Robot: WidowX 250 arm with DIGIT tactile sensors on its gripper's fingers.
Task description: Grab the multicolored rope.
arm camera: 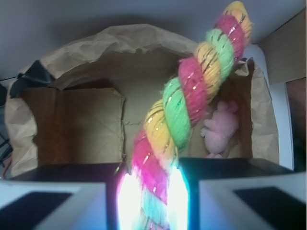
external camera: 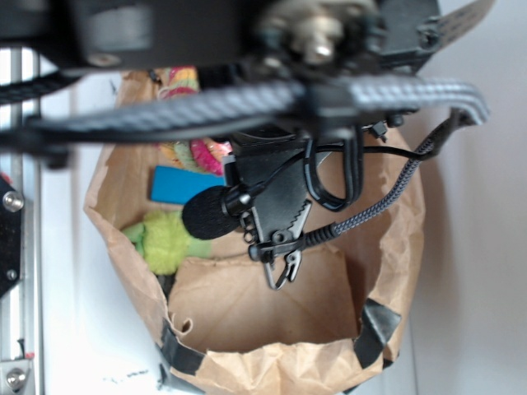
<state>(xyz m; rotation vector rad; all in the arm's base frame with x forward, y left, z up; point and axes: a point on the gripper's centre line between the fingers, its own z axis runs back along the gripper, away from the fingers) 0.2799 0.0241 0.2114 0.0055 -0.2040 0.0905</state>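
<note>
Brown paper forms the bag [external camera: 395,247], whose crumpled walls ring everything else. Above its opening the arm hangs with its wrist pointed down into the bag. Next in size, the multicolored rope [arm camera: 192,96] rises slanting from between the fingers, above the bag floor; it looks light, soft and squashy, so a pinch across its thick twist should hold. The gripper [arm camera: 152,191] is pinching its lower end. A pink plush [arm camera: 219,129] lies below.

A robot lab bench is showing: braided cables [external camera: 247,103] are running across the arm above the gripper [external camera: 284,267], a bolted metal rail [external camera: 20,206] is standing beside, and a taped paper bag [external camera: 395,247] of toys is sitting below.
</note>
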